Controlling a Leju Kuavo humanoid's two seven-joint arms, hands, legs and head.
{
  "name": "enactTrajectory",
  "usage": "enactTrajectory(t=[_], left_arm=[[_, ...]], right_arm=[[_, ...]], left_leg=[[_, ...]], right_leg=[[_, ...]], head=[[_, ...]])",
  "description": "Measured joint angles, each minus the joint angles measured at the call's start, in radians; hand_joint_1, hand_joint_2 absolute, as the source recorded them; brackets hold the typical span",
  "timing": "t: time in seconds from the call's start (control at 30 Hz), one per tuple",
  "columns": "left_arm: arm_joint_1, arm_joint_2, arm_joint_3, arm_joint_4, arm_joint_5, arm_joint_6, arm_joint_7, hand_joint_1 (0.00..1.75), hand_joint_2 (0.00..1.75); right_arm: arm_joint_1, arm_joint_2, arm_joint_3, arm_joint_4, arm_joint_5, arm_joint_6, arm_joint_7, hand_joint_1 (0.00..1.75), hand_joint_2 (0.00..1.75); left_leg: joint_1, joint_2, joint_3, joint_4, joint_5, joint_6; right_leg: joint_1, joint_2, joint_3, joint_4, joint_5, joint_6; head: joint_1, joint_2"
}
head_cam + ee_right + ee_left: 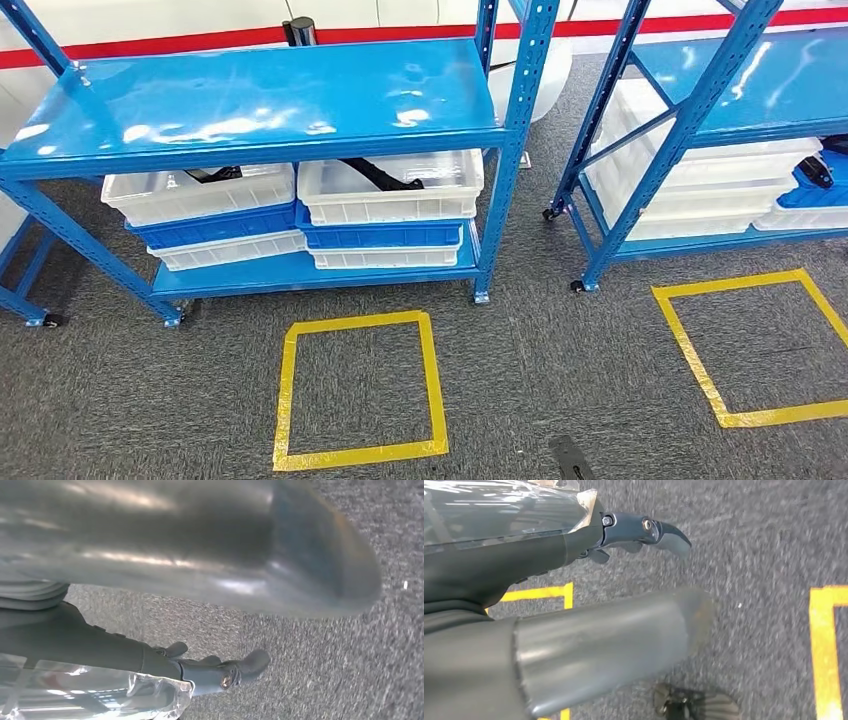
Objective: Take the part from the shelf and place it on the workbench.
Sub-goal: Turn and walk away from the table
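Both hands hang over the carpet holding nothing, arms down because the robot isn't at the shelf [260,110] yet: left hand [589,620] fingers apart, right hand [210,580] probably likewise, view blurred. The part [385,175], dark, lies in the white bin [392,190] at the lower shelf's right end.

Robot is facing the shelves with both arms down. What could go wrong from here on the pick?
1. The black part lies in a white plastic bin close under the blue metal upper shelf, so a reaching arm may strike the shelf edge.
2. That bin tops a stack of blue and white bins; tugging the part might shift it.
3. The left hand and right hand hang over the grey carpet, thumbs and fingers apart, so the whole reach remains.
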Motion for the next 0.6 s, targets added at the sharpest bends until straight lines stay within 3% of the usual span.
enactTrajectory(t=[0.03,0.1,0.17,0.2,0.23,0.27,0.33,0.37,0.4,0.47,0.5,0.57,0.6], left_arm=[[-0.003,-0.001,0.000,0.000,-0.002,0.002,-0.002,0.00,0.00],[-0.006,-0.003,0.000,0.000,-0.005,0.002,-0.003,0.00,0.00],[-0.007,-0.004,0.000,0.000,-0.006,0.002,-0.004,0.00,0.00],[-0.007,-0.005,0.000,0.000,-0.007,0.001,-0.004,0.00,0.00],[-0.007,-0.005,0.000,0.000,-0.008,0.000,-0.004,0.00,0.00],[-0.008,-0.006,0.000,0.000,-0.008,0.000,-0.004,0.00,0.00],[-0.010,-0.007,0.000,0.000,-0.011,0.000,-0.003,0.00,0.00],[-0.012,-0.007,0.000,0.000,-0.012,0.000,-0.001,0.00,0.00],[-0.013,-0.007,0.000,0.000,-0.013,0.000,0.000,0.00,0.00],[-0.013,-0.006,0.000,0.000,-0.015,0.000,0.001,0.00,0.00],[-0.012,-0.006,0.000,0.000,-0.016,0.000,0.002,0.00,0.00],[-0.013,-0.005,0.000,0.000,-0.016,0.000,0.003,0.00,0.00],[-0.015,-0.005,0.000,0.000,-0.016,0.000,0.003,0.00,0.00]], right_arm=[[0.000,-0.001,0.000,0.000,0.005,0.000,-0.001,0.00,1.75],[-0.003,-0.003,0.001,-0.001,0.010,-0.001,-0.004,0.00,1.75],[-0.004,-0.005,0.001,-0.001,0.012,-0.002,-0.007,0.00,1.75],[-0.003,-0.006,0.001,-0.001,0.011,-0.002,-0.007,0.00,1.75],[-0.002,-0.006,0.001,-0.001,0.011,-0.002,-0.007,0.00,1.75],[-0.001,-0.006,0.001,-0.001,0.011,-0.002,-0.007,0.00,1.75],[-0.001,-0.007,0.001,0.000,0.011,-0.002,-0.007,0.00,1.75],[-0.001,-0.008,0.001,0.000,0.012,-0.002,-0.007,0.00,1.75],[-0.002,-0.008,0.001,0.000,0.012,-0.002,-0.007,0.00,1.75],[-0.003,-0.007,0.001,0.000,0.013,-0.002,-0.005,0.00,1.75],[-0.005,-0.006,0.001,0.000,0.013,-0.001,-0.005,0.00,1.75],[-0.007,-0.005,0.001,-0.001,0.014,-0.001,-0.004,0.00,1.75],[-0.006,-0.004,0.001,-0.001,0.014,0.000,-0.004,0.00,1.75]], left_leg=[[0.002,-0.003,0.008,-0.009,-0.001,0.002],[0.007,-0.009,0.024,-0.023,-0.004,0.008],[0.007,-0.019,0.032,-0.026,-0.012,0.014],[0.007,-0.027,0.036,-0.025,-0.016,0.015],[0.007,-0.036,0.041,-0.025,-0.020,0.014],[0.007,-0.047,0.047,-0.025,-0.024,0.013],[0.006,-0.069,0.058,-0.023,-0.031,0.006],[0.005,-0.079,0.061,-0.021,-0.035,0.002],[0.003,-0.088,0.061,-0.020,-0.037,-0.001],[0.002,-0.103,0.058,-0.019,-0.038,-0.009],[0.003,-0.098,0.056,-0.016,-0.040,-0.014],[0.003,-0.056,0.040,0.020,-0.064,-0.027],[0.006,-0.025,0.017,0.069,-0.091,-0.034]], right_leg=[[0.000,-0.003,-0.002,0.011,-0.009,0.004],[-0.001,-0.006,-0.046,0.098,-0.045,0.004],[-0.001,-0.007,-0.132,0.231,-0.085,0.004],[-0.002,-0.007,-0.166,0.272,-0.089,0.009],[-0.003,-0.007,-0.183,0.277,-0.075,0.018],[-0.005,-0.005,-0.179,0.239,-0.042,0.031],[-0.011,0.017,-0.139,0.107,0.040,0.050],[-0.013,0.029,-0.120,0.052,0.070,0.048],[-0.013,0.038,-0.108,0.023,0.084,0.039],[-0.012,0.030,-0.100,0.012,0.091,0.013],[-0.014,0.022,-0.096,0.010,0.092,0.004],[-0.021,0.004,-0.090,0.007,0.093,-0.011],[-0.022,-0.007,-0.086,0.006,0.091,-0.018]], head=[[-0.001,0.000],[0.001,0.000],[0.002,0.000],[0.002,0.000],[0.002,0.000],[0.002,0.000],[0.002,0.000],[0.002,0.000],[0.001,0.000],[0.000,0.000],[0.000,0.000],[-0.004,0.000],[-0.006,0.000]])
